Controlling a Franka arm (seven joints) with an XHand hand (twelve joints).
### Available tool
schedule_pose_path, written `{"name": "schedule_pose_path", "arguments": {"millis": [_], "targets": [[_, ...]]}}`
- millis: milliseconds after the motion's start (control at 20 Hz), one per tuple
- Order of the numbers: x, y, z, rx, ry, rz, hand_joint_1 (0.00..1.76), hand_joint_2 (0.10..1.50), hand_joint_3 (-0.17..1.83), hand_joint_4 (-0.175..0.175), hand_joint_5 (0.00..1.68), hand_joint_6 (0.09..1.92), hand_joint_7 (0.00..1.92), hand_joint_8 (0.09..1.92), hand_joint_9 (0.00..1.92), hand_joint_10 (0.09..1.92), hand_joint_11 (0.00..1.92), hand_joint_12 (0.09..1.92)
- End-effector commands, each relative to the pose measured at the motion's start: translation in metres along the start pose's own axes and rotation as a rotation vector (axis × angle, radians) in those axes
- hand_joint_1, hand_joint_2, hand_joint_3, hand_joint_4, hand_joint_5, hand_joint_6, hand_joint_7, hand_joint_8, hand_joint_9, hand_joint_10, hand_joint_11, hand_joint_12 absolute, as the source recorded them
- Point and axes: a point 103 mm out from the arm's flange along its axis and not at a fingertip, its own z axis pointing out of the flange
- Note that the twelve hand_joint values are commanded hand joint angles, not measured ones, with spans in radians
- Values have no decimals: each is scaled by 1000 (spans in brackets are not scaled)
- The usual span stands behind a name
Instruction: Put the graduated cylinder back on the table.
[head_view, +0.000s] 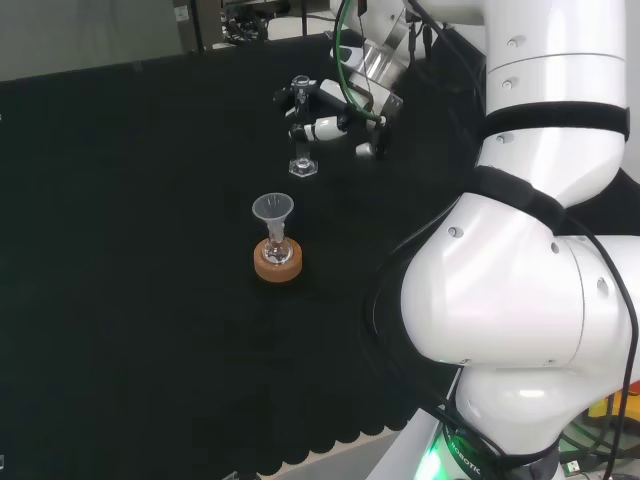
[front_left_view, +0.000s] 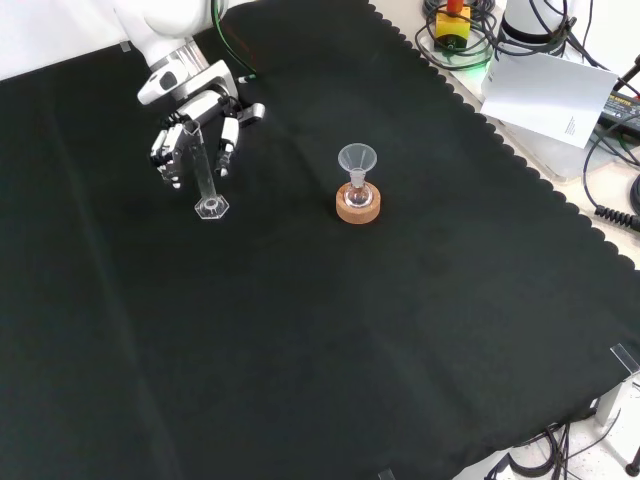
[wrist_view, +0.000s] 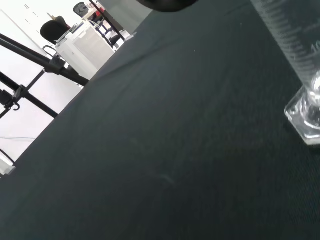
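**What the views leave unclear**

In the wrist view the cylinder (wrist_view: 300, 75) runs off the picture's edge, so its mouth is cut away, and part of its foot is cropped too. In the head view the hand (head_view: 335, 115) covers the tube's middle. Whether the fingers (front_left_view: 228, 135) touch the glass cannot be told. The flask (front_left_view: 357, 193) under the funnel (front_left_view: 357, 158) is too small to judge its contents.

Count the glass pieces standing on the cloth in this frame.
2, as far as shows: the graduated cylinder by the hand, its base on the cloth, and a small flask with a funnel on a cork ring. Other clear ware could go unseen.
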Motion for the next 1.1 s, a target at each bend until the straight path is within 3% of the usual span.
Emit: {"name": "schedule_pose_path", "arguments": {"millis": [50, 600, 1100], "targets": [[8, -3, -23, -20, -21, 37, 985, 984, -175, -78, 346, 216, 366, 675, 805, 87, 311, 1329], [41, -26, -88, -93, -146, 101, 933, 959, -175, -80, 337, 102, 214, 674, 683, 87, 185, 1377], [108, -70, -134, -121, -269, 131, 916, 957, -175, -81, 335, 87, 191, 676, 654, 87, 149, 1391]]}}
